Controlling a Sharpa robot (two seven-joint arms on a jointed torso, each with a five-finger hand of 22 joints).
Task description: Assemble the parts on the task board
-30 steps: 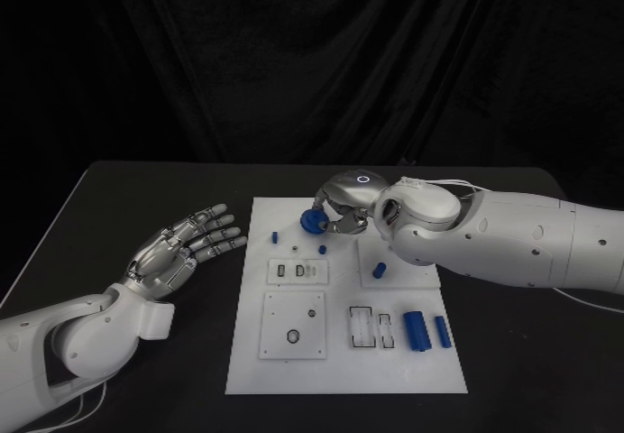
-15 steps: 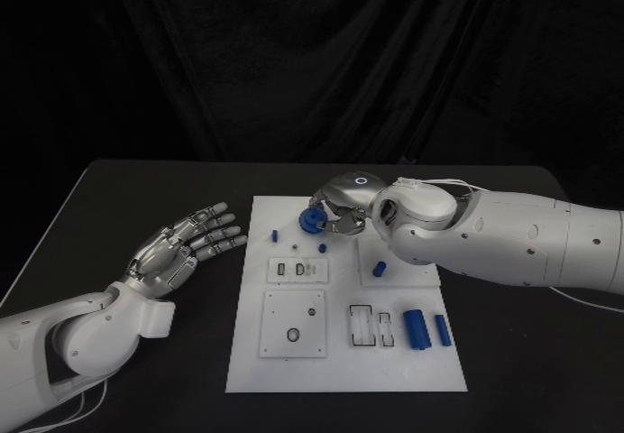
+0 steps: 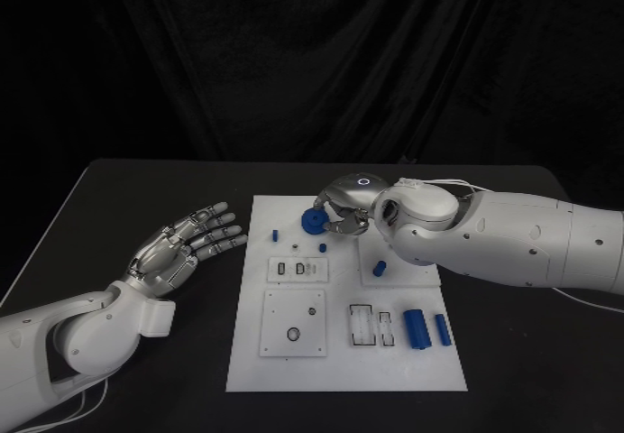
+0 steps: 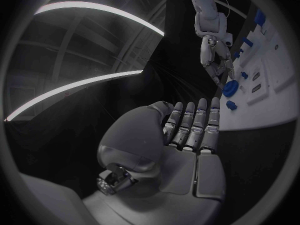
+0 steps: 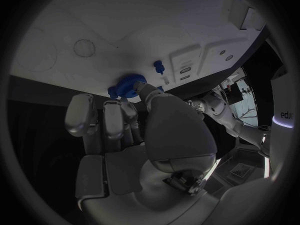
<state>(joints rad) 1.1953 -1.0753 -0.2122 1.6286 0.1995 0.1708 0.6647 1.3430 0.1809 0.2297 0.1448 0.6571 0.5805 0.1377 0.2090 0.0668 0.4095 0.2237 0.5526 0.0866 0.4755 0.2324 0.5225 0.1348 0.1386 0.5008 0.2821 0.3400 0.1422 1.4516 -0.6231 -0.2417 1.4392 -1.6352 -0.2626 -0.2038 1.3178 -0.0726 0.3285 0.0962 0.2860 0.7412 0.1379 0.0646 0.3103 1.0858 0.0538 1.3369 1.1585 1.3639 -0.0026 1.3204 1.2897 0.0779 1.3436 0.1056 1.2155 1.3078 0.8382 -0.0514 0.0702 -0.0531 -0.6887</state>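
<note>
The silver right hand (image 3: 344, 215) is letting go of a round blue toothed part (image 3: 314, 221) on the upper middle of the white task board (image 3: 261, 361). The grip looks shallow; the part could slip or tilt. The left hand (image 3: 182, 248) hovers spread and empty at the frame's left.

Our right hand (image 3: 344, 215) and forearm block the task board's (image 3: 247, 361) far right corner, small blue pegs (image 3: 274, 236) stand nearby — near-left board edge open to us
</note>
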